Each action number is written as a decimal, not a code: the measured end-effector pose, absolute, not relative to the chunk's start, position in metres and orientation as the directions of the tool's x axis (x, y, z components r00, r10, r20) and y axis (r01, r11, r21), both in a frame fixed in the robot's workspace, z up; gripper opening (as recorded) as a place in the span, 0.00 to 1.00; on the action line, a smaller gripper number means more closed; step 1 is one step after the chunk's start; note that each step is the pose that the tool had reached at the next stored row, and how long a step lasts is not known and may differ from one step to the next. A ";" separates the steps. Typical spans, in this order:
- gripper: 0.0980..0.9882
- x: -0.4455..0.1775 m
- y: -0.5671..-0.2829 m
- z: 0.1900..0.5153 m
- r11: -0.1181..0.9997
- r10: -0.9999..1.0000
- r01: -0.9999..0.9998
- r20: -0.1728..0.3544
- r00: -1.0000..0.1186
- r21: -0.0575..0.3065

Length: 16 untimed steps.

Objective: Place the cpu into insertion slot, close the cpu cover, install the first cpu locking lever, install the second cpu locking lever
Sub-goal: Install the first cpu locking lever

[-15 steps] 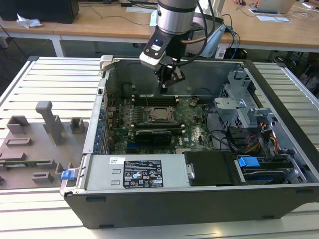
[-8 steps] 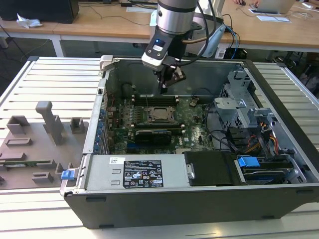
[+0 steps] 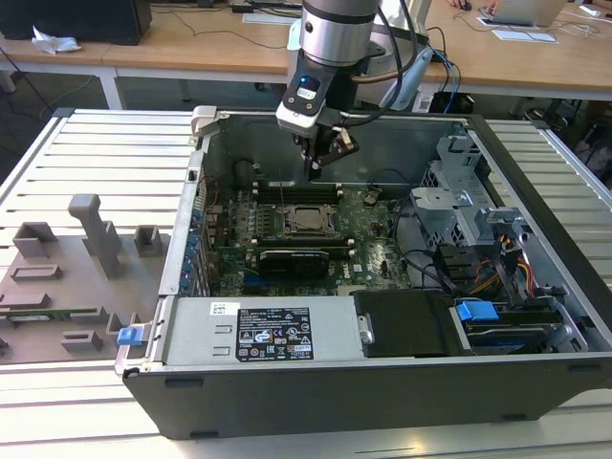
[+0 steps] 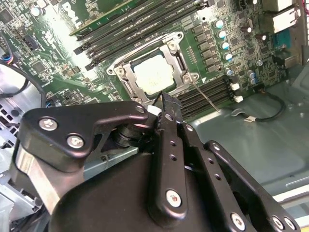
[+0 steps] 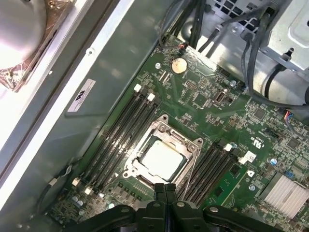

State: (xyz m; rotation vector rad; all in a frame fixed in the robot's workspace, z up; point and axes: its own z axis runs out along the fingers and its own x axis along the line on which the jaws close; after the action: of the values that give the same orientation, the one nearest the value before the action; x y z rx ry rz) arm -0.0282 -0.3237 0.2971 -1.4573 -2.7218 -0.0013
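Gripper point(image 5: 165, 186) pinched shut on nothing, hovering well above the insertion slot point(image 5: 144, 180) edge. Within that slot, the cpu point(image 5: 161, 159) lying flat, framed by the lowered cpu cover point(image 5: 170, 136). Likely light, stiff, slick-faced, fragile underneath; best taken by opposite edges.

The cpu point(image 5: 161, 158) has a pale, satin metal face. Framing it, the cpu cover point(image 5: 179, 137) is bare silvery metal with a soft sheen. Around the cpu, the circuit board point(image 5: 193, 116) is glossy green. The pincer point(image 5: 165, 187) is matt black metal with bright screws point(image 4: 174, 197). Beyond the board, the case wall point(image 5: 63, 154) is smooth grey metal.
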 end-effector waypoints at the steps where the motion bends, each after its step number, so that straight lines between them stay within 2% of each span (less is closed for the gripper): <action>1: 0.01 -0.028 -0.324 0.297 0.561 0.827 0.827 0.048 -0.560 -0.025; 16: 0.01 -0.028 -0.324 0.297 0.664 0.748 0.748 0.048 -0.662 -0.025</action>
State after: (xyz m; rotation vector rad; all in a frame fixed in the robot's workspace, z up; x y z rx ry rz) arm -0.0282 -0.3237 0.2971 -1.2663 -2.8157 0.0044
